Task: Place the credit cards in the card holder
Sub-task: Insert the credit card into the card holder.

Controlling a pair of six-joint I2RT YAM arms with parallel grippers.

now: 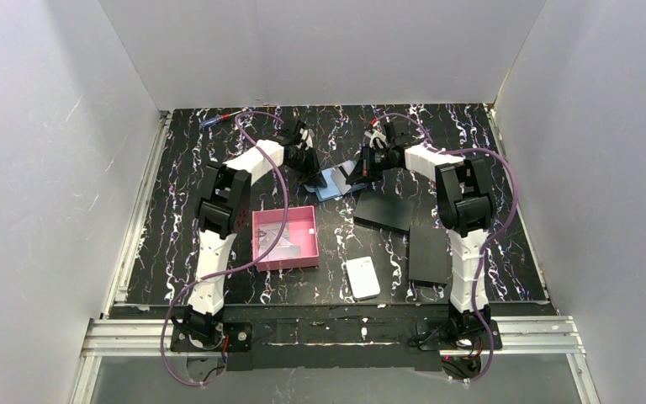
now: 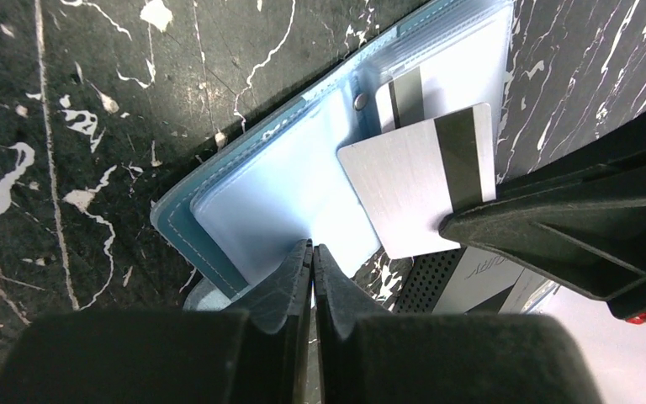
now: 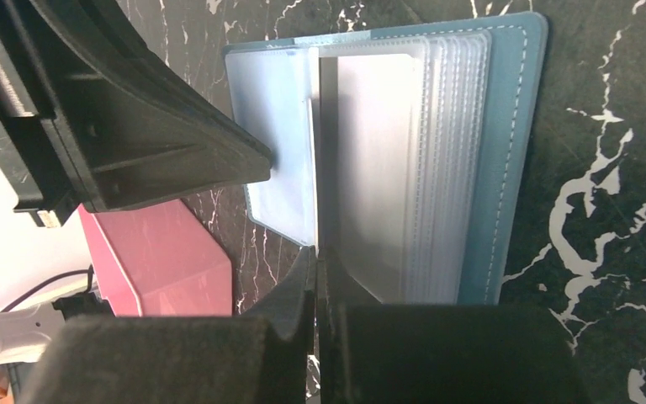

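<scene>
Left wrist: left gripper (image 2: 312,263) fingers pressed together on a sleeve edge of the open holder (image 2: 261,194), pinning it — card (image 2: 420,181) slanted over the pages, not yet in. Right wrist: right gripper (image 3: 315,273) pinches the card edge-on; likely the insertion step, next needs squaring it to a pocket mouth, then sliding. Top: holder far centre on black marbled table (image 1: 177,244), white walls (image 1: 34,168) around.

Teal card holder (image 2: 286,185), pink tray (image 1: 290,260), black table (image 1: 336,237) — white veins
</scene>
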